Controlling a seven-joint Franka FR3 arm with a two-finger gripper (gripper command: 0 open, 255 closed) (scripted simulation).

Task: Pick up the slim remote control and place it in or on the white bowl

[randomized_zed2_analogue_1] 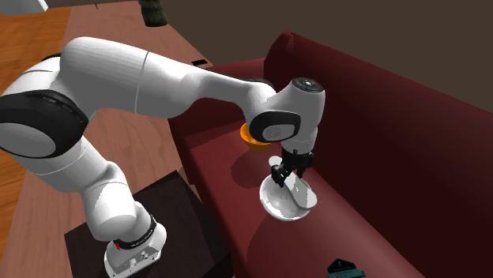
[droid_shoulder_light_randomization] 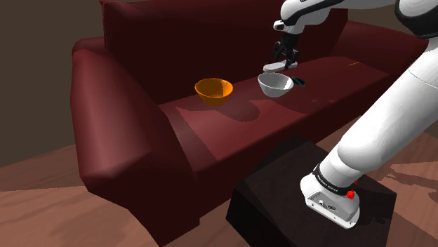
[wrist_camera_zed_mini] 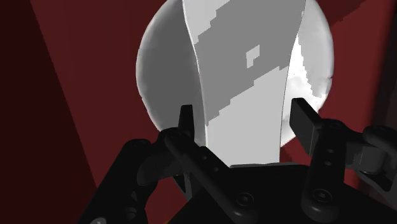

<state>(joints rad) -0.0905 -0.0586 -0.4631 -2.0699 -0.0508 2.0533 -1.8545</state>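
My black gripper (droid_shoulder_light_randomization: 286,57) hangs just above the white bowl (droid_shoulder_light_randomization: 275,85) on the dark red sofa seat, open around the slim remote (droid_shoulder_light_randomization: 273,67), which is drawn pale grey. In the wrist view the remote (wrist_camera_zed_mini: 245,63) runs as a long flat slab from between the two fingers (wrist_camera_zed_mini: 186,121) out over the round white bowl (wrist_camera_zed_mini: 159,70) below it. From the second exterior view the gripper (randomized_zed2_analogue_1: 283,175) hovers over the bowl's (randomized_zed2_analogue_1: 291,207) inside, with the remote's pale end (randomized_zed2_analogue_1: 276,172) pointing down toward it.
An orange bowl (droid_shoulder_light_randomization: 214,91) sits on the seat at the shoulder view's left of the white one. A small dark teal object (droid_shoulder_light_randomization: 299,81) lies just behind the white bowl. The sofa's backrest (droid_shoulder_light_randomization: 182,42) rises behind; the black stand (droid_shoulder_light_randomization: 309,193) is in front.
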